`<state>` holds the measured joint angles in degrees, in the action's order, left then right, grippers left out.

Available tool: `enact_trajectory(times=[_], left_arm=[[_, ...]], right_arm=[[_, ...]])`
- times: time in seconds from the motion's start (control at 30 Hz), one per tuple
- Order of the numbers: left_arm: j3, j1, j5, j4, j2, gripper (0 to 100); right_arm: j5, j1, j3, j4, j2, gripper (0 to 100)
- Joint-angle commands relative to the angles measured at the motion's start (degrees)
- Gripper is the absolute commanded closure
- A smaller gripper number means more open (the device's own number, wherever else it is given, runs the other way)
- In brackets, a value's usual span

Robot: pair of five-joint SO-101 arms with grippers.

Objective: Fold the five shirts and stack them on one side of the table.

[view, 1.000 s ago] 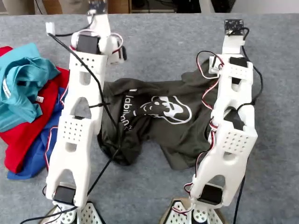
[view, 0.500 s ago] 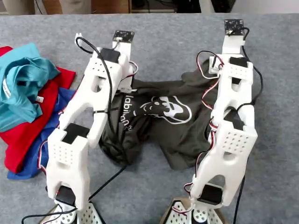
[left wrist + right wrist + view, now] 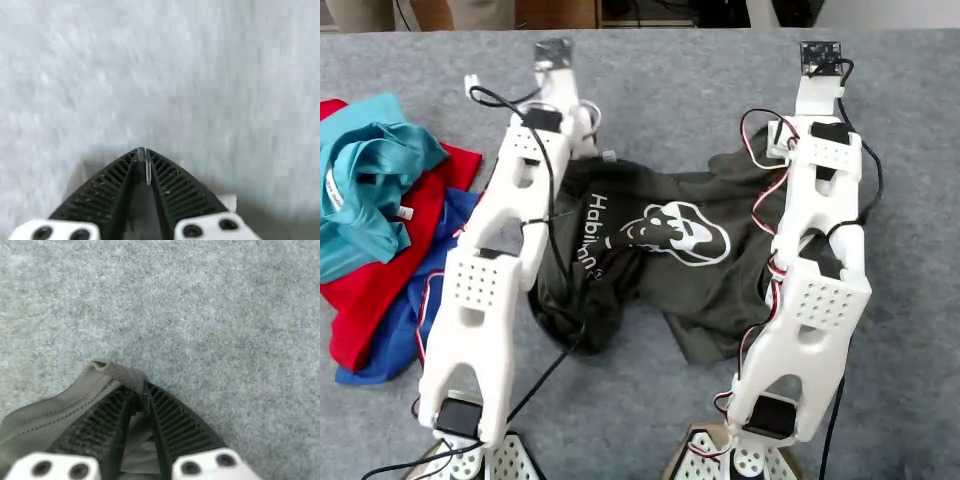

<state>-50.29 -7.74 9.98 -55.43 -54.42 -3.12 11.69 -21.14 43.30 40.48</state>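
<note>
Since half a second ago, the left arm [image 3: 485, 280] has straightened from its bent pose and swung back toward the far edge of the desk [image 3: 920, 200]. The far-left part of the dark shirt [image 3: 670, 250] now lies flatter, with more of its white lettering exposed. The right arm [image 3: 820, 280] has held its position.

The left tool [image 3: 141, 152] is closed, fingertips together, with bare grey desk beneath it. The right tool [image 3: 145, 390] is clamped on a hemmed edge of the dark shirt, and the fabric drapes over one finger.

The dark shirt lies crumpled at the middle of the desk between the two arms, print upward. At the left edge, a teal shirt [image 3: 370, 170] sits bunched on a red shirt [image 3: 360, 300]. A blue shirt [image 3: 395, 350] shows from under them toward the near edge.
</note>
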Motion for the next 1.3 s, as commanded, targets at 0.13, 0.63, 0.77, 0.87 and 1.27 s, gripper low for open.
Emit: enact_trajectory(times=[0.13,0.63,0.77,0.87,1.27], left_arm=[[-25.8,1.8,4.7,-3.2,-7.3,98],[-41.9,0.8,4.7,-45.4,-6.1,88],[-38.1,0.3,8.4,-44.8,-7.1,81],[-36.9,0.7,13.0,-44.7,-8.0,79],[-41.0,0.9,12.8,-41.2,-15.2,88]], right_arm=[[-1.5,0.3,-3.5,0.3,-0.6,99.6],[-1.5,0.3,-3.4,0.3,-0.6,99.6],[-1.6,0.3,-3.4,0.3,-0.6,99.6],[-1.6,0.3,-3.4,0.3,-0.6,99.6],[-1.6,0.3,-3.4,0.3,-0.6,99.6]])
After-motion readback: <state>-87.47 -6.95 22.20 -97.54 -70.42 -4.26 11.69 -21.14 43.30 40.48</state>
